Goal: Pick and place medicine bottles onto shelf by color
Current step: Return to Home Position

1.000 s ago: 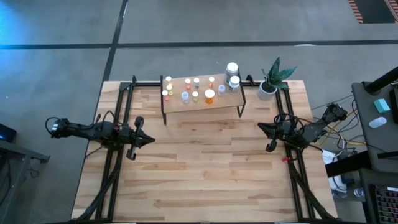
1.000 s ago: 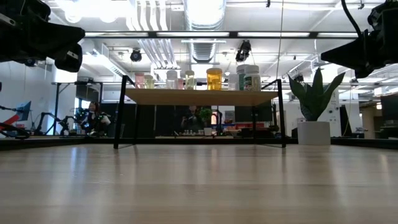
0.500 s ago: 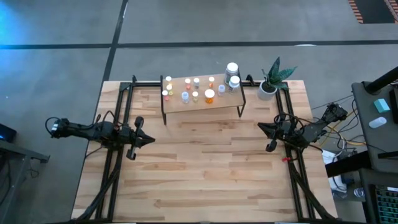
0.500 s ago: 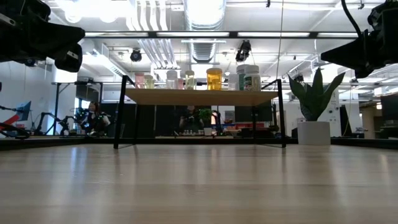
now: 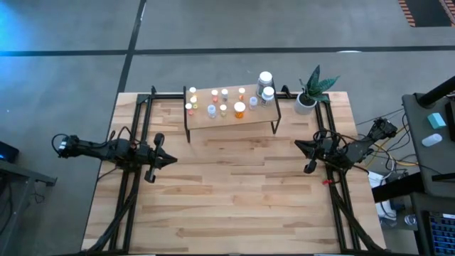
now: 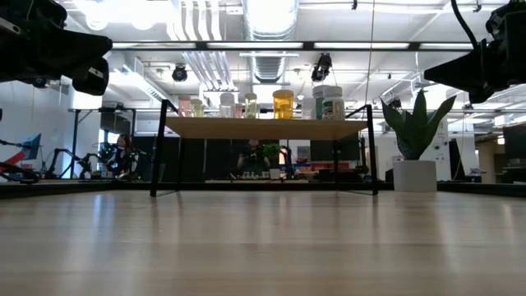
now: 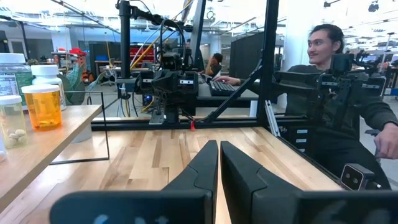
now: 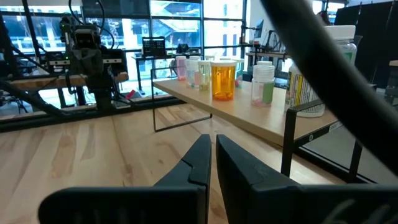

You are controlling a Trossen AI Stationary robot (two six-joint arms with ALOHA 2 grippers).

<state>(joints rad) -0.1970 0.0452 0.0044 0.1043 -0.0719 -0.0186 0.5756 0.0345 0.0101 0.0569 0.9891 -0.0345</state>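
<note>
On the shelf (image 5: 231, 122): we see the medicine bottles (image 5: 223, 93) standing upright in loose rows, small cylinders, mostly white-capped.
Shelf: a low rectangular board of pale wood on thin black metal legs, set toward the table's far edge.
Orange bottle (image 5: 239, 109): a translucent amber cylinder with a white cap, right of the board's middle; beside it we see clear and pinkish vials.
Larger bottles (image 5: 266, 78): two round, white-capped, labelled, at the board's right end.
Left gripper (image 5: 169, 159): above the table's left side, well apart from the shelf; its dark tapered fingers (image 7: 202, 168) are drawn to a narrow slit, holding nothing.
Right gripper (image 5: 299, 145): above the table's right side, likewise well apart from the shelf; its fingers (image 8: 196, 163) are nearly together, with nothing between them.
Table (image 5: 234, 206): light wood planks, smooth, with a soft sheen.
Plant (image 5: 307, 98): pointed green leaves in a white pot, just right of the shelf.
Person (image 7: 336, 93): seated beyond the table, in dark sleeves.
</note>
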